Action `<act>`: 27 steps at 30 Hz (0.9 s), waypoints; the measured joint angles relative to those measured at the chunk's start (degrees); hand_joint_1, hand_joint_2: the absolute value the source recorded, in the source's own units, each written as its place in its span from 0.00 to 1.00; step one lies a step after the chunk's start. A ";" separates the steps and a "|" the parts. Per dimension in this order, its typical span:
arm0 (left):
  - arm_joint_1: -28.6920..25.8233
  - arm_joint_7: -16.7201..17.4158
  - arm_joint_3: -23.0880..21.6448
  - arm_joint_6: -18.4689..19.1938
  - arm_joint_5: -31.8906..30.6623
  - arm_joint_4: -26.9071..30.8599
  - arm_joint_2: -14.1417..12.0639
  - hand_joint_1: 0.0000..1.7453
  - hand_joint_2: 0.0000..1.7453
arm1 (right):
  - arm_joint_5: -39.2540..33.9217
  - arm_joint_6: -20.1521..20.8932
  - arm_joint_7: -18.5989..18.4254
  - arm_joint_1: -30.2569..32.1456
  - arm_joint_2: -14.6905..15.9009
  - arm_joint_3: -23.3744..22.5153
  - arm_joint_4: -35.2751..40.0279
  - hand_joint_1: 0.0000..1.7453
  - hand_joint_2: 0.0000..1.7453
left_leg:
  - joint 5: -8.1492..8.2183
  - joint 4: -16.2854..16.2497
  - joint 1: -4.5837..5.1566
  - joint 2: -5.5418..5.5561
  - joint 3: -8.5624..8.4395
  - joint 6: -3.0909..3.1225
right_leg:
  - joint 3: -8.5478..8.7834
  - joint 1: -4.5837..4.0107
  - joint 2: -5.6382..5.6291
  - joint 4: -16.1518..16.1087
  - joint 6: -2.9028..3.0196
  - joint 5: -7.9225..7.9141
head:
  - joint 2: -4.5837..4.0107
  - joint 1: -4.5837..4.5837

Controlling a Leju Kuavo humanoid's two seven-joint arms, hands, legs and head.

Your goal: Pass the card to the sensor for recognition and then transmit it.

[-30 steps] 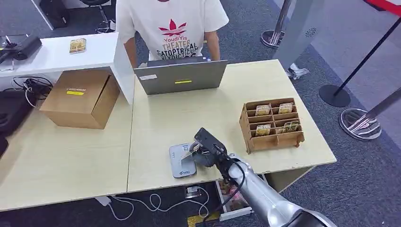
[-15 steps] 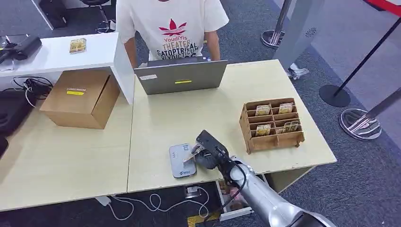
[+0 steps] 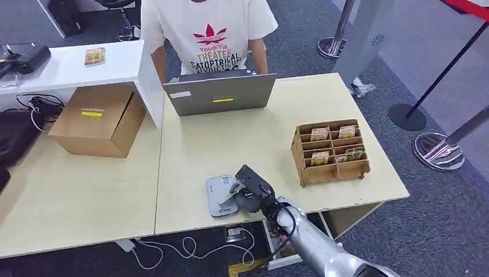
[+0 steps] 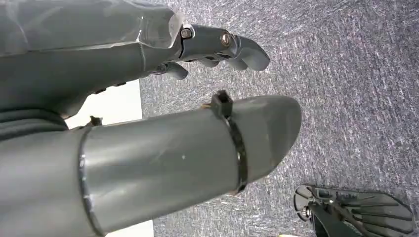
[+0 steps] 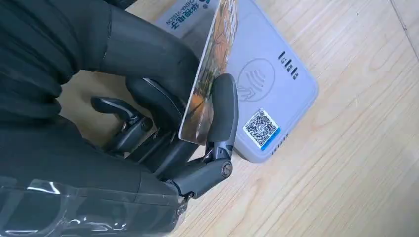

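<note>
One thin printed card (image 5: 210, 74) is pinched between the dark fingers (image 5: 225, 111) of the right hand (image 3: 249, 193), held tilted just above the flat grey sensor pad (image 3: 221, 195) on the pale wooden table (image 3: 242, 144). Left hand (image 4: 217, 47) hangs over carpet, fingers extended, empty. Farther off stands a wooden slotted card rack (image 3: 330, 151).

I read "CHINA VISION" on the flat grey card reader (image 5: 267, 74), beside a small QR code. The person's white T-shirt (image 3: 209, 29) says "YoudiYis THEATER", then a partly hidden line, possibly "CATOPTRICAL".
</note>
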State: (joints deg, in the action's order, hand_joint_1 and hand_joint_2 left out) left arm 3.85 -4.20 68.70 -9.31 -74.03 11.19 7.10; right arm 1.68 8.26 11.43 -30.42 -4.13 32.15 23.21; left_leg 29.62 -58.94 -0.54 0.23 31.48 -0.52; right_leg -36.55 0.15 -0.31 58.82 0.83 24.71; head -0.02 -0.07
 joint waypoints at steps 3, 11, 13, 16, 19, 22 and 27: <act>0.01 0.00 0.02 -0.02 0.00 0.00 0.00 0.00 0.00 | 0.00 0.02 -0.02 0.07 -0.09 0.00 -0.02 1.00 1.00 | -0.01 0.00 0.00 -0.01 -0.01 -0.01 | 0.00 0.00 0.00 0.00 0.01 -0.01 | 0.00 0.00; 0.00 0.44 0.09 -0.04 0.44 0.00 0.00 0.00 0.00 | -0.07 0.37 -0.17 0.52 -0.50 0.00 -0.11 1.00 1.00 | -0.01 0.00 0.00 -0.01 -0.03 -0.01 | 0.01 0.00 -0.02 0.00 0.01 -0.01 | 0.00 0.00; -0.01 0.52 0.13 -0.04 0.52 0.00 0.02 0.00 0.00 | -0.09 0.79 0.24 0.56 -0.66 0.00 -0.11 1.00 1.00 | -0.01 0.00 0.00 -0.02 -0.02 -0.01 | 0.01 0.00 -0.02 0.00 0.01 -0.01 | 0.00 -0.02; -0.01 0.70 0.26 -0.07 0.59 0.00 0.02 0.00 0.00 | -0.22 1.49 0.81 0.62 -0.85 0.00 0.04 1.00 1.00 | -0.01 0.00 0.00 -0.02 -0.01 -0.01 | 0.01 0.00 -0.01 0.00 0.02 -0.02 | 0.00 0.00; -0.02 0.96 0.57 -0.07 0.72 0.00 0.02 0.00 0.00 | -0.57 2.51 1.57 0.61 -0.98 0.00 0.55 1.00 1.00 | -0.02 0.00 0.00 -0.02 0.00 -0.02 | 0.01 0.00 -0.01 0.00 0.02 -0.03 | 0.00 -0.02; -0.01 0.90 0.77 -0.04 0.81 0.00 0.02 0.00 0.00 | -1.47 3.61 2.25 0.60 -1.01 0.00 1.44 1.00 1.00 | -0.02 0.00 -0.01 -0.01 0.01 -0.02 | 0.00 0.00 0.00 0.00 0.03 -0.03 | 0.00 0.00; -0.03 0.26 0.90 0.31 0.35 0.00 0.02 0.00 0.00 | -4.11 4.94 3.87 0.60 -0.94 -0.04 4.08 1.00 1.00 | -0.02 0.00 -0.01 -0.01 0.03 -0.02 | -0.03 0.00 0.00 0.01 0.03 -0.02 | 0.00 0.00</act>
State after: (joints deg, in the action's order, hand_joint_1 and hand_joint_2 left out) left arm 3.82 -3.93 69.59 -9.00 -73.68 11.19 7.13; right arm -2.42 13.20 15.30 -29.82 -5.07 32.11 27.29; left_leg 29.60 -58.94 -0.55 0.22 31.51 -0.54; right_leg -36.58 0.15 -0.31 58.83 0.85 24.69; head -0.02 -0.07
